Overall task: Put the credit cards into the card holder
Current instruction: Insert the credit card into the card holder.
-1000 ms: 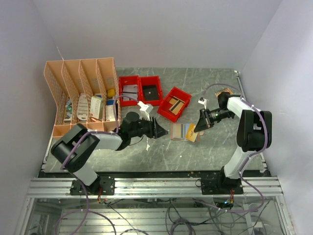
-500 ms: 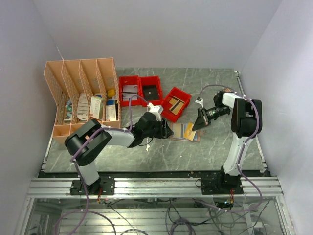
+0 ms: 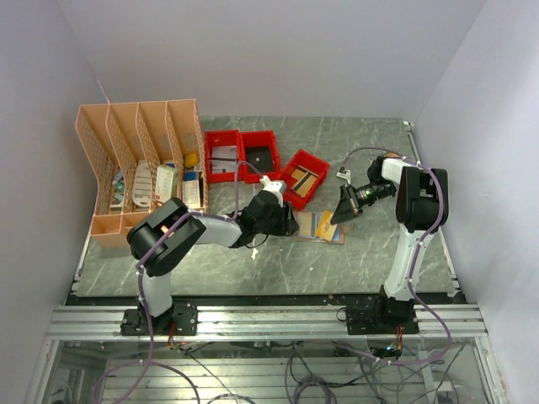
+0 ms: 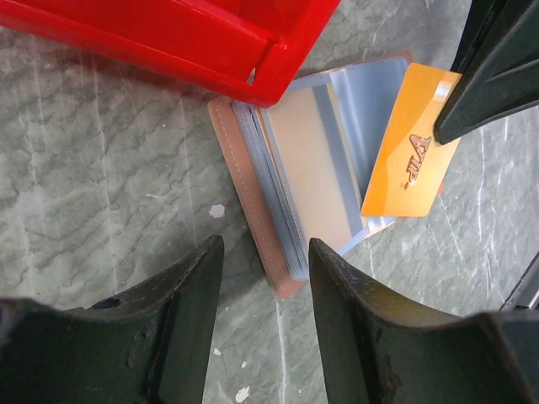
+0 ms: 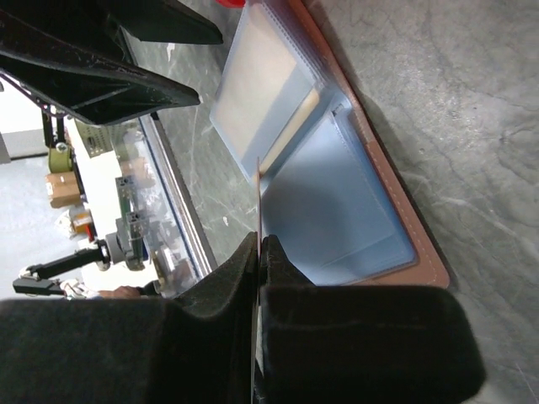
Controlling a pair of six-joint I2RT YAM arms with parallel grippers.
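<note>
Left pincer now nearer card holder; orange card in right pincer.

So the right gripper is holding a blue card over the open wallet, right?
Not quite. The card is orange, not blue. The left wrist view shows the right gripper holding an orange card over the open wallet.

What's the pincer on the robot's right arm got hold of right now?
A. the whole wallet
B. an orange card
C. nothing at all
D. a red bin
B: the right pincer is clamped on one edge of the orange card, which sits over the clear sleeves of the open card holder.
</note>
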